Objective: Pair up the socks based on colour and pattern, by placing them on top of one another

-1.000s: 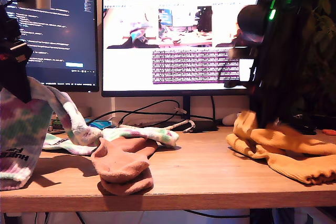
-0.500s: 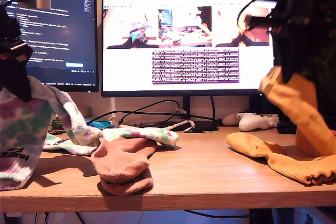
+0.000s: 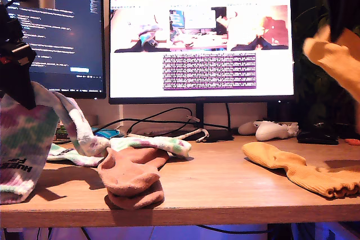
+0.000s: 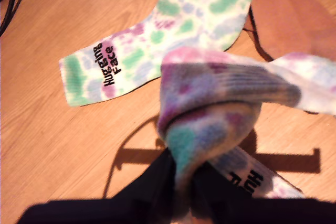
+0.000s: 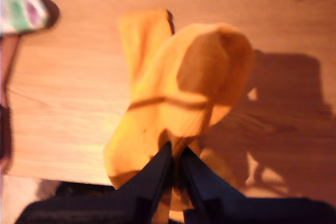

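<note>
Two socks hang vertically: tie-dye sock, mustard sock

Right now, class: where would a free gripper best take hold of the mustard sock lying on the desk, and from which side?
Probably the mustard sock's frilly cuff at the exterior view's right, from above: it lies flat on the desk, its end bare and apart from the other socks.

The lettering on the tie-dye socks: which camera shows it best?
The first wrist view: the flat tie-dye sock there shows its black lettering close and sharp. The exterior view shows only partial lettering on the lifted sock. The second wrist view shows none.
</note>
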{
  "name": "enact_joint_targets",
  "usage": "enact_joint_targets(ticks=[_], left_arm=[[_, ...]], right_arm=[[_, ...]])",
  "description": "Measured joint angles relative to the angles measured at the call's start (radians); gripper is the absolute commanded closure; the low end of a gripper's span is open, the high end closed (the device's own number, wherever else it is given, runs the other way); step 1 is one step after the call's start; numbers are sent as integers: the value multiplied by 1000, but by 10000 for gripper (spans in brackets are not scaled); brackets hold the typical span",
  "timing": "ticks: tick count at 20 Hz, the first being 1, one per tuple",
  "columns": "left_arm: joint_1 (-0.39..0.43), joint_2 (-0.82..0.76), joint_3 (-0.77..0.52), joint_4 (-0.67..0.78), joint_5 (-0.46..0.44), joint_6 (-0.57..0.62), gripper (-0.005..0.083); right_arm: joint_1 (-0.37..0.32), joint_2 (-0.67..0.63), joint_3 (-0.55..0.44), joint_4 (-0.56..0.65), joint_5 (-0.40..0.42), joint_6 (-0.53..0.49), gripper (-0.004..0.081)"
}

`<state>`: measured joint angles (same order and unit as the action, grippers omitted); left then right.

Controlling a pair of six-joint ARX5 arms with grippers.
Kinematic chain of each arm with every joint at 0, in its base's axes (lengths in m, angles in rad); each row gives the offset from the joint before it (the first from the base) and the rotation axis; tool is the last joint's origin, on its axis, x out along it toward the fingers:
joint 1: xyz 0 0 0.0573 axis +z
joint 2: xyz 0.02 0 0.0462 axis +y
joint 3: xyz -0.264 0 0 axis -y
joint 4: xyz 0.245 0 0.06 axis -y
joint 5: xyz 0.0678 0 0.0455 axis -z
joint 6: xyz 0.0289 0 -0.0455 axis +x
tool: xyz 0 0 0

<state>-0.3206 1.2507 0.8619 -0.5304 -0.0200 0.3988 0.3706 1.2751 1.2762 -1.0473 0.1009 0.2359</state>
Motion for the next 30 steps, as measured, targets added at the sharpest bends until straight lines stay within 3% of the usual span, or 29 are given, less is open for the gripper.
enact_joint_targets(ticks=[14, 21, 30], left_arm=[[13, 0, 0, 6, 0, 0, 798], [51, 0, 0, 18, 0, 0, 798], [55, 0, 0, 18, 0, 0, 797]], right_arm=[[5, 82, 0, 73, -12, 0, 781], [5, 199, 0, 121, -23, -1, 781], [5, 447, 0, 403, -23, -24, 781]])
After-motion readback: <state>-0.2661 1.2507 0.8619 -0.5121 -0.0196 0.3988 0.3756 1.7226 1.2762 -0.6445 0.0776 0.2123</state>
